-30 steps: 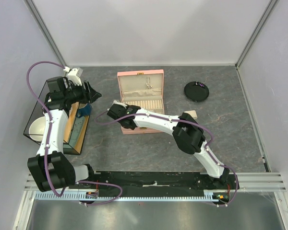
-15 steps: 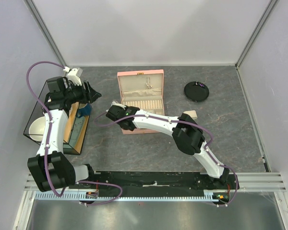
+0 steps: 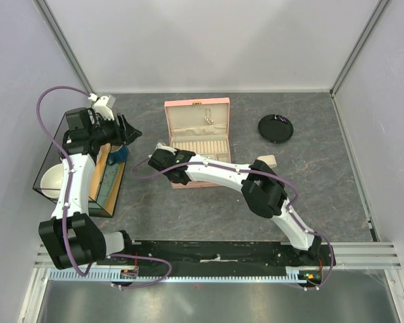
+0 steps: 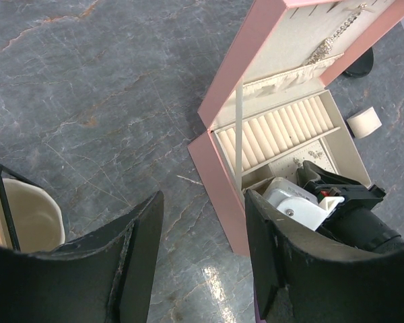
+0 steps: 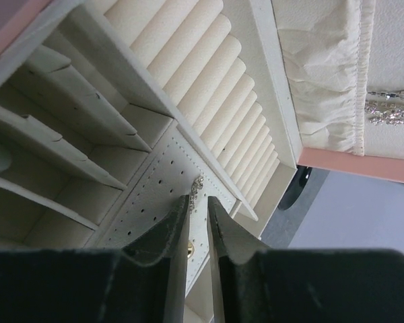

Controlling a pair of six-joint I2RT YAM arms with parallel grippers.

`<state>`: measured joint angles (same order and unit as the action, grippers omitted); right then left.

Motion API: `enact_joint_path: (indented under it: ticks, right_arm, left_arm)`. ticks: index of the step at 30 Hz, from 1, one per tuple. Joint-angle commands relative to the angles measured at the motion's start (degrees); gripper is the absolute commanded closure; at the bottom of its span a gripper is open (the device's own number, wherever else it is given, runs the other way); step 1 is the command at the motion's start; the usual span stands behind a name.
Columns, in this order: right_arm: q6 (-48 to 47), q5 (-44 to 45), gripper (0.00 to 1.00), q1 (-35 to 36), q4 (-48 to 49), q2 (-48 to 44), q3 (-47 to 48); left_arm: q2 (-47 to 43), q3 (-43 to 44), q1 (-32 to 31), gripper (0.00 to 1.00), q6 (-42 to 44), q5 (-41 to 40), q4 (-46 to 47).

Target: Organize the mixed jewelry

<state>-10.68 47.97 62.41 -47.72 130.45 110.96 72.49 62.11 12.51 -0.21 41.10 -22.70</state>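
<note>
The pink jewelry box (image 3: 188,182) lies open, its lid (image 3: 196,114) propped up. A silvery chain hangs in the lid (image 3: 207,120), also in the left wrist view (image 4: 330,44) and the right wrist view (image 5: 390,111). My right gripper (image 5: 198,200) is low over the box's perforated cream panel (image 5: 148,195), jaws a narrow gap apart, gripping nothing. A small silvery earring (image 5: 197,187) lies on the panel just past the tips, and a gold stud (image 5: 190,247) shows between the jaws. My left gripper (image 4: 203,198) is open and empty above the table, left of the box (image 4: 222,168).
A round black disc (image 3: 276,128) lies at the back right. A beige pad (image 3: 270,160) sits right of the box. A black wire rack (image 3: 44,161) with a white bowl (image 3: 50,180) and a blue object (image 3: 118,155) stands at the left.
My right wrist has shifted slightly to the left over the box's front part. The left arm has not moved.
</note>
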Motion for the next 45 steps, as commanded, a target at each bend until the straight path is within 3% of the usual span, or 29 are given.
enact_joint_path:
  ticks: [1,16,23,31,34,35,38,45]
  right_arm:
    - [2.1,-0.6,0.75,1.6,-1.7,-1.8,0.5]
    - [8.6,3.7,0.73,2.7,-3.3,-10.6,-1.0]
    - [10.1,8.5,0.60,2.7,-2.7,-17.8,-2.9]
    - [13.0,6.6,0.50,-1.2,3.6,-29.0,-7.5]
    - [13.9,5.8,0.33,-5.2,7.6,-34.1,-11.0]
    - [14.5,5.7,0.21,-6.2,8.5,-35.3,-11.8]
    - [16.0,3.0,0.02,-10.5,12.2,-40.2,-14.8]
    - [17.6,2.0,0.02,-17.1,16.9,-47.4,-18.4]
  left_arm:
    - [-1.6,1.0,0.4,0.41,-1.7,1.9,0.7]
    - [-4.2,3.3,0.8,0.41,-2.9,1.4,0.4]
    - [-3.9,5.1,0.6,0.39,-5.1,4.5,0.8]
    - [-3.8,7.5,0.6,0.39,-9.9,8.1,2.5]
    - [-4.6,7.4,0.4,0.35,-11.5,8.5,4.2]
    - [-5.1,7.4,0.2,0.33,-11.7,8.5,4.8]
    - [-6.0,7.2,0.1,0.27,-12.6,8.3,6.0]
    - [-6.1,7.8,-3.1,0.21,-14.6,6.8,7.8]
